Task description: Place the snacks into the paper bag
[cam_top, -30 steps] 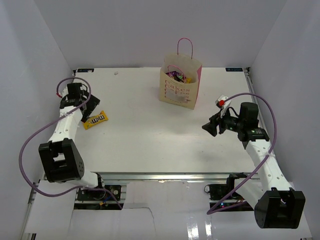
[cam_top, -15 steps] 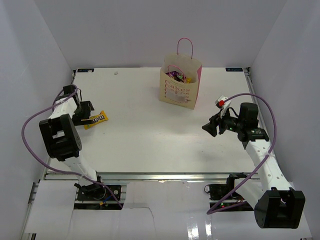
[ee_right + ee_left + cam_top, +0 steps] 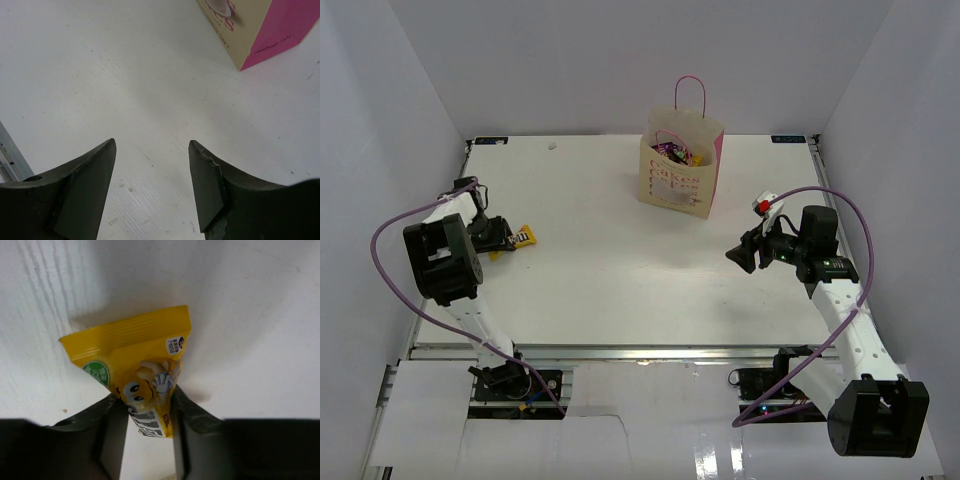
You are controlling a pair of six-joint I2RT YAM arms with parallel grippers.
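Closest in, both arms are bolted at the front edge of the counter [image 3: 620, 285]. The left arm [image 3: 442, 262] is folded up tight: elbow block hiked high near its base, wrist tipped down over the left side of the counter, and a purple cable [image 3: 382, 262] looping out around it. The left hand [image 3: 146, 405] is right down on the yellow pack [image 3: 132, 352], with one dark finger pressed against each long side of the pack's middle, so it's pinching it. The pack sits on the counter, and its ends poke out on both sides of the fingertips. On the other side, the right arm [image 3: 842, 300] reaches up and inward. The right hand [image 3: 151, 150] hangs above the counter with its fingers spread and nothing between them, aimed roughly toward the paper bag [image 3: 675, 182]. That bag stands upright near the far edge, a bit right of centre and well apart from both hands, with its pink side to the right and its handle loop sticking up. Some wrappers [image 3: 677, 152] show in its open top, purple and maybe yellow, but they're too small to sort out.
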